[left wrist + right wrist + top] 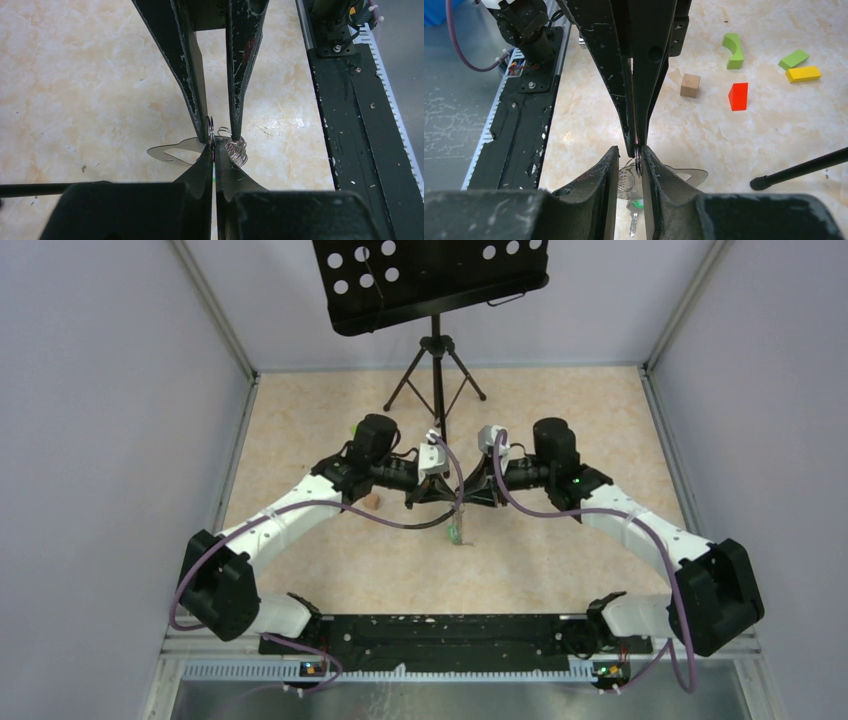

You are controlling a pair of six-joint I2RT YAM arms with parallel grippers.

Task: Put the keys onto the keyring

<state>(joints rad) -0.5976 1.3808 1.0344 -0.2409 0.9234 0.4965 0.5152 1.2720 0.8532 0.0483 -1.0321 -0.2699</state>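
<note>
Above the marbled beige table, the black left gripper has its jaws pressed together on the thin silver wire keyring, which is edge-on and mostly hidden between fingers. The black right gripper straddles it, jaws apart. Beneath hangs a small metal key with green plastic tag, partly hidden.

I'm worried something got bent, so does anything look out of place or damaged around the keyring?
No: nothing looks bent. Beside the flat loop pinched in the left claw, several thin silver rings sit bunched together by the right claw.
</note>
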